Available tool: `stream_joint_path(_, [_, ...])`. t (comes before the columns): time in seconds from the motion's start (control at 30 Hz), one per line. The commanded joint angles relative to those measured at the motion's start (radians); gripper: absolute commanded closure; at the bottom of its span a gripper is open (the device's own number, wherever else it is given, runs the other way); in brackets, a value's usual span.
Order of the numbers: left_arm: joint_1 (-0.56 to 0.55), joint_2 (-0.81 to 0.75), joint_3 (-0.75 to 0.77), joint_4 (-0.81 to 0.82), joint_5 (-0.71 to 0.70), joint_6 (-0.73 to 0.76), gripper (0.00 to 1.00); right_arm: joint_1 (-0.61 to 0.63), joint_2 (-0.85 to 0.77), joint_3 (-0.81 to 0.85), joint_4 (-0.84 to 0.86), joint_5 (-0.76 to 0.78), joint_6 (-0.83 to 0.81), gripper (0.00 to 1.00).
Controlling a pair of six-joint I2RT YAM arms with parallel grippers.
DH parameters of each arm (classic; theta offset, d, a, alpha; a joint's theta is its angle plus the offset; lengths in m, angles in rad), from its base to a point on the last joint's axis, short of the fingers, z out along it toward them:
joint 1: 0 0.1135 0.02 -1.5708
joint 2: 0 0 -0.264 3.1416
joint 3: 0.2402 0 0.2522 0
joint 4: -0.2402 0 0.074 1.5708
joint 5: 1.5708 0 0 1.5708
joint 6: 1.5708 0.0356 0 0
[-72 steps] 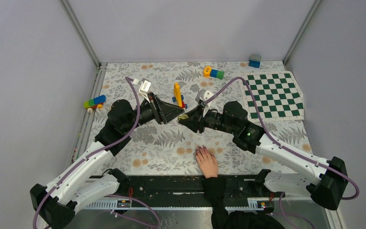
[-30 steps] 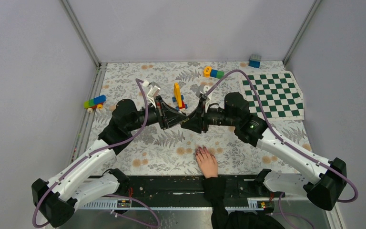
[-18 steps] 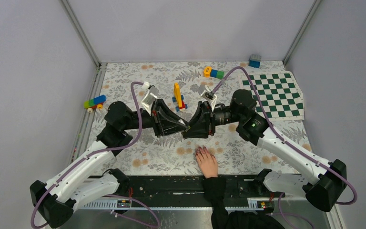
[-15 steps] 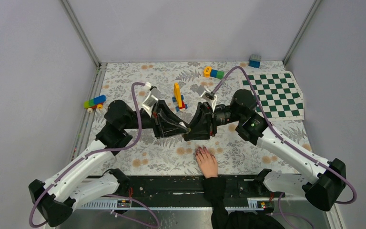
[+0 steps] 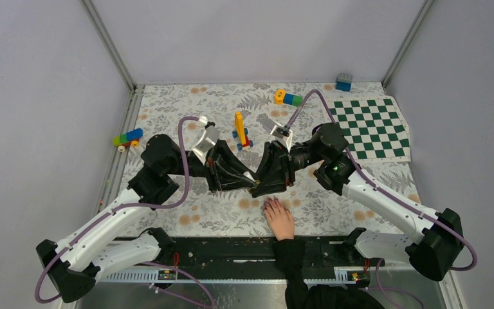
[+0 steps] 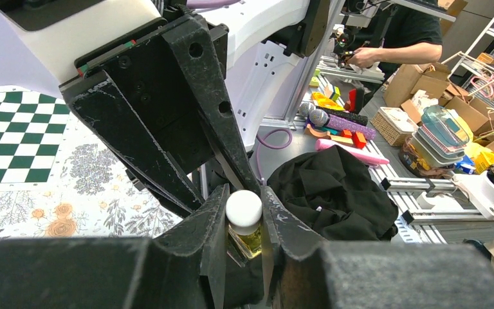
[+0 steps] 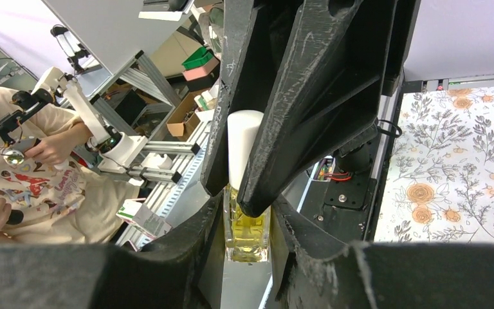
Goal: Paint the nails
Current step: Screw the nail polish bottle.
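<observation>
- Left gripper (image 5: 249, 181) and right gripper (image 5: 265, 186) meet tip to tip above the floral cloth (image 5: 219, 212), mid-table
- Right jaws are clamped on a small bottle (image 7: 247, 233) of yellowish liquid
- Left jaws pinch its white cap (image 6: 243, 207)
- A pale hand (image 5: 280, 220) in a black sleeve lies flat at the near edge
- The nails (image 5: 270, 203), dark, sit just on the near side of the joined tips

2 black-and-white robot arms (image 5: 112, 222), 1 pale hand in black sleeve (image 5: 280, 220), 1 small yellow glass bottle w/ white cap (image 7: 247, 225), 1 green-and-white check mat (image 5: 370, 129), 4 lots of bright plastic toy bricks (image 5: 127, 137).
</observation>
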Motion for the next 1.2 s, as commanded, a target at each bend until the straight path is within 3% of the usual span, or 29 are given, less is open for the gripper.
stream_joint_path(0.0, [-0.019, 0.025, -0.008, -0.115, 0.050, 0.013, 0.95, 0.003, -0.040, 0.030, 0.084, 0.085, -0.071, 1.00])
stream_joint_path(0.13, [-0.018, 0.031, -0.011, -0.112, 0.042, 0.010, 0.82, 0.004, -0.067, 0.036, -0.041, 0.120, -0.172, 1.00])
stream_joint_path(0.4, [-0.019, 0.030, -0.017, -0.108, -0.003, 0.001, 0.39, 0.006, -0.081, 0.036, -0.103, 0.136, -0.223, 1.00])
stream_joint_path(0.67, [-0.018, 0.021, -0.025, -0.118, -0.074, 0.000, 0.13, 0.010, -0.092, 0.039, -0.149, 0.153, -0.262, 1.00])
stream_joint_path(0.83, [-0.016, 0.010, -0.026, -0.122, -0.138, -0.004, 0.01, 0.014, -0.099, 0.046, -0.207, 0.167, -0.304, 1.00])
stream_joint_path(1.17, [-0.002, 0.001, -0.027, -0.077, -0.246, -0.053, 0.01, 0.022, -0.102, 0.053, -0.269, 0.182, -0.346, 1.00])
